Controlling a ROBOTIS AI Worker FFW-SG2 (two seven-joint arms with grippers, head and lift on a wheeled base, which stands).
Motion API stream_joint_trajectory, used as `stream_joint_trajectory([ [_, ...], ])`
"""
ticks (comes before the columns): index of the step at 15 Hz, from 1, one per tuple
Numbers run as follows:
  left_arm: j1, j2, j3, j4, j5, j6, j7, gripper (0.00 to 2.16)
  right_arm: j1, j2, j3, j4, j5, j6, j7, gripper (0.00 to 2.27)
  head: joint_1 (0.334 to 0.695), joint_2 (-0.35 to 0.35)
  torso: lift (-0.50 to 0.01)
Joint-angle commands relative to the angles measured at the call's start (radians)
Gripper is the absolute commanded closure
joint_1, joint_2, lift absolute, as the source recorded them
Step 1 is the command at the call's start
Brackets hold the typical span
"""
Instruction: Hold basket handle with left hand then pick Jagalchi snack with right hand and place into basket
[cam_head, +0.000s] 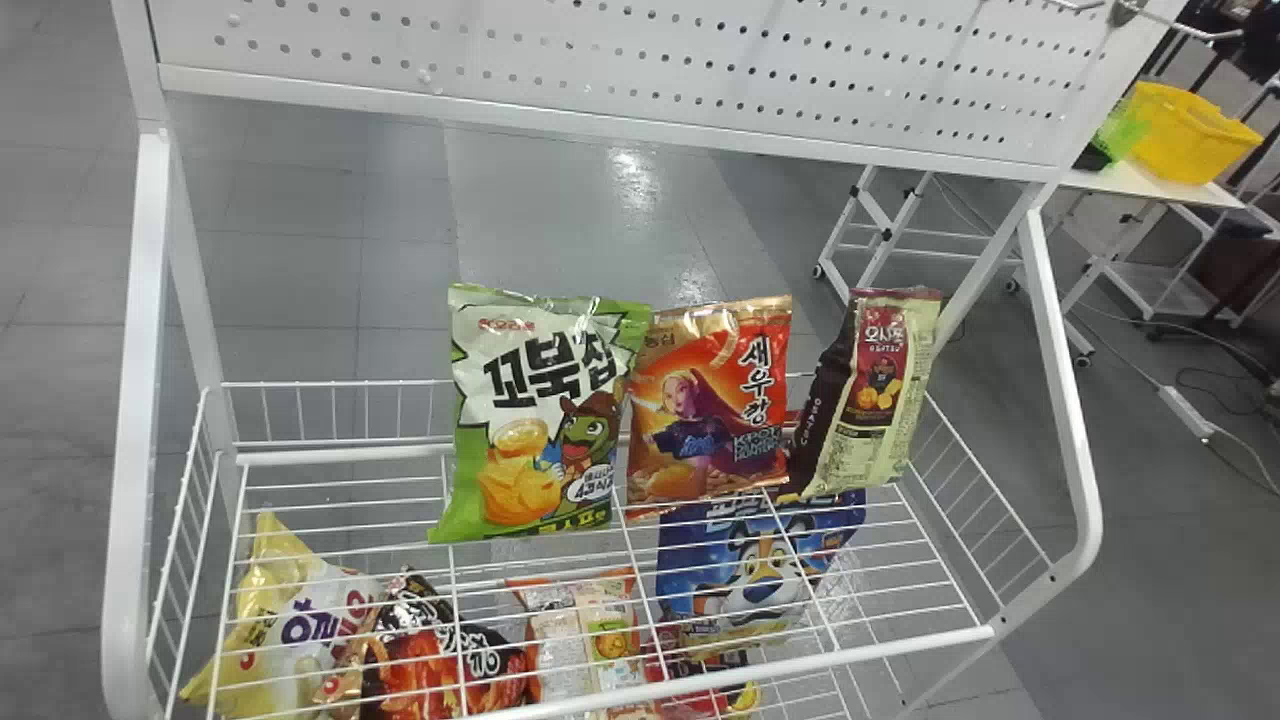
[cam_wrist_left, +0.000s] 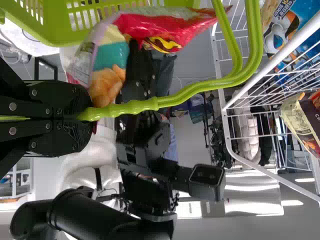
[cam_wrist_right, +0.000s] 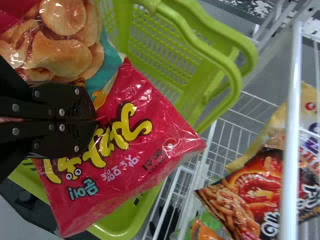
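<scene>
1. While the left gripper (cam_wrist_left: 82, 113) is clenched round the basket handle (cam_wrist_left: 175, 97), the right gripper (cam_wrist_right: 95, 121) has the Jagalchi snack (cam_wrist_right: 125, 150) pinched between its fingers, with the packet creased around the grip.

2. The snack shows against the green basket (cam_wrist_right: 165, 55) in the right wrist view, near the handle. I judge it to be at or over the opening, though I cannot tell how far in it hangs, or whether it touches the bottom.

3. So the pick looks done, and the step in hand is the placing – only the lowering and the release seem left.

4. The next move calls for the packet to sink clear of rim and handle, then for the right fingers to part and lift straight away. The left grip should hold fast meanwhile – a light basket could tip if the packet catches.

5. The other snack bags (cam_head: 540, 420) stand or lie on the wire rack (cam_head: 800, 665) and need no handling.
</scene>
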Motion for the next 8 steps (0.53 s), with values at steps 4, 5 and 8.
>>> stream_joint_trajectory([
  [4, -0.008, 0.001, 0.013, 0.007, 0.006, 0.005, -0.007, 1.23, -0.051, 0.009, 0.086, 0.142, 0.000, -0.144, -0.041, 1.95, 0.695, -0.350, -0.010],
  [5, -0.009, 0.001, 0.014, 0.009, 0.006, 0.005, -0.007, 1.23, -0.068, 0.009, 0.102, 0.168, 0.000, -0.159, -0.049, 1.95, 0.695, -0.350, -0.010],
  [8, -0.011, 0.001, 0.016, 0.012, 0.006, 0.009, -0.010, 1.23, -0.128, 0.024, 0.148, 0.267, 0.000, -0.206, -0.073, 1.95, 0.695, -0.350, -0.010],
])
